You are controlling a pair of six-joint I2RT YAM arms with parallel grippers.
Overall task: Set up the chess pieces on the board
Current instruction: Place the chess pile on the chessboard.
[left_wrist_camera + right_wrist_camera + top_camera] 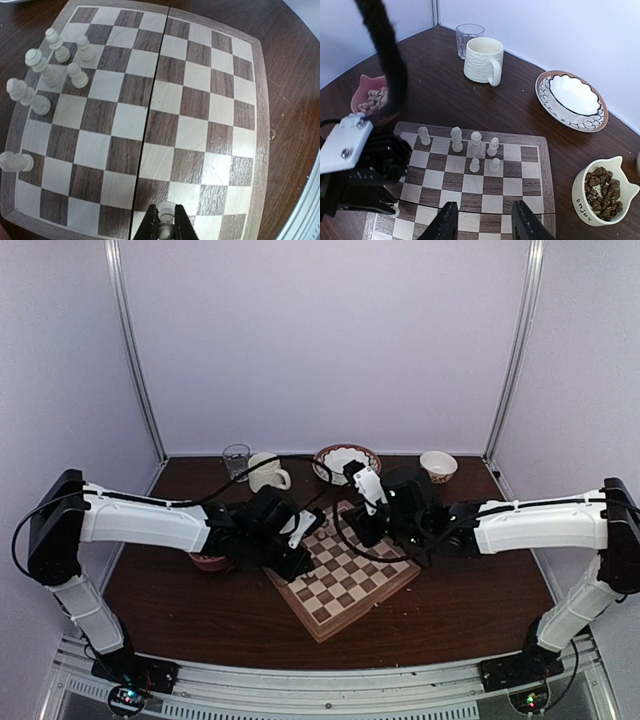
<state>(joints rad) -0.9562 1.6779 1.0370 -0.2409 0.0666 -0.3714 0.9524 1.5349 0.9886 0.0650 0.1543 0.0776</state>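
Note:
The board (345, 580) lies askew mid-table, its checkered squares filling the left wrist view (200, 100). Several pale chess pieces (77, 75) stand near its far left corner, and one stands upright at the left rim (15, 161). In the right wrist view they form a small group (476, 142) along the far rows of the board (485, 185). My left gripper (166, 223) is shut on a pale chess piece (168, 212), just above the board's near edge. My right gripper (485, 225) hovers open over the board with nothing between its fingers.
Behind the board stand a cream mug (481, 60), a glass (469, 35) and a patterned white bowl (572, 97). A pink bowl of nuts (370, 95) sits to the left, and a cream bowl of brown pieces (600, 192) to the right. The left arm's black cable (390, 60) crosses the view.

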